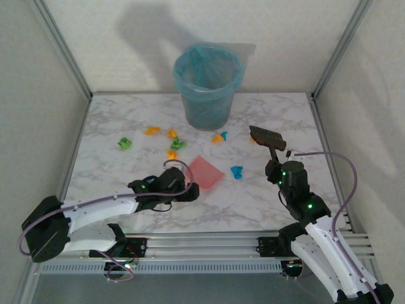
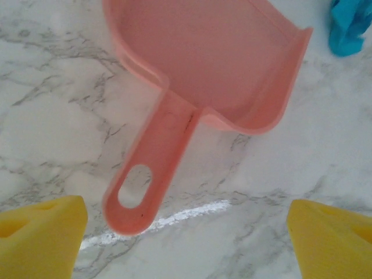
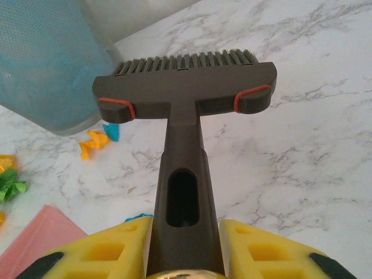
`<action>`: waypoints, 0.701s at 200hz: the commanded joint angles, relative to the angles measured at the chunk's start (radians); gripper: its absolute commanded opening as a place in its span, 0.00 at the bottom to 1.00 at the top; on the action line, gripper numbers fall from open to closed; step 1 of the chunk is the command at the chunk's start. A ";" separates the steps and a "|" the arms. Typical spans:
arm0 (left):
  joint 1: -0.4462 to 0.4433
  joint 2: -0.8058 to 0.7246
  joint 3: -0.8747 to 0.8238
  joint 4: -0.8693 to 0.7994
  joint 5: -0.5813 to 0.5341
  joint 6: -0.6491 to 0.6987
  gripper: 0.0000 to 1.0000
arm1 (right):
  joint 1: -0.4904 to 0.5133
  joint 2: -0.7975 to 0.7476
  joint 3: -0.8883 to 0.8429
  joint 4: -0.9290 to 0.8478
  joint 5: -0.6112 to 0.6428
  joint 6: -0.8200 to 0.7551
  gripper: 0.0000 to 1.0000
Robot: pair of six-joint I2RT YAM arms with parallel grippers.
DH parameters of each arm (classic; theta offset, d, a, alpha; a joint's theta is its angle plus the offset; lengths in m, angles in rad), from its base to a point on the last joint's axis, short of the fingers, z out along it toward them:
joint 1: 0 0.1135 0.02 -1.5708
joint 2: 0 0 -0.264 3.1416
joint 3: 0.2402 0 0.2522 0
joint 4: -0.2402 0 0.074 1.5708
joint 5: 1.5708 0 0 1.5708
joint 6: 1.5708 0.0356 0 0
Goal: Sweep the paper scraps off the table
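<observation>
The left gripper [image 2: 186, 244] stands with its fingers wide apart and touching nothing. The pink dustpan [image 2: 215, 58] lies loose on the table [image 1: 126, 183] just ahead of it, handle pointing back at the gap. The right gripper [image 1: 277, 166] is clamped on the handle of the dark-bristled brush [image 3: 183, 87], held above the table's right half near the blue-lined bin [image 1: 207, 79]. The paper scraps [image 1: 178, 144] are scattered across the middle of the table toward the far edge, in front of the bin, and one blue scrap [image 1: 236, 171] sits just right of the pan. The main risk, as I judge it, is that unheld pan: a brush stroke would likely push it along with the scraps instead of loading it. Light crumpled paper may also skid past its lip or off the left edge. A wide swing could clip the bin, and the arms could foul each other near the pan.
</observation>
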 commanded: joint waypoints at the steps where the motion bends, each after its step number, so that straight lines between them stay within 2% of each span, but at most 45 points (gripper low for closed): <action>1: -0.066 0.130 0.085 -0.158 -0.278 0.068 0.88 | 0.002 -0.014 0.000 0.063 0.012 -0.011 0.00; 30: -0.109 0.246 0.175 -0.222 -0.365 0.086 0.88 | 0.001 -0.013 0.000 0.064 0.012 -0.013 0.00; 76: -0.114 0.143 0.137 -0.137 -0.293 0.224 0.92 | 0.001 -0.014 0.002 0.063 0.007 -0.015 0.00; 89: -0.101 0.132 0.145 -0.135 -0.234 0.259 0.93 | 0.002 -0.014 0.002 0.063 0.005 -0.012 0.00; 140: -0.036 0.149 0.132 -0.099 -0.120 0.270 0.91 | 0.001 -0.022 0.003 0.060 0.000 -0.012 0.00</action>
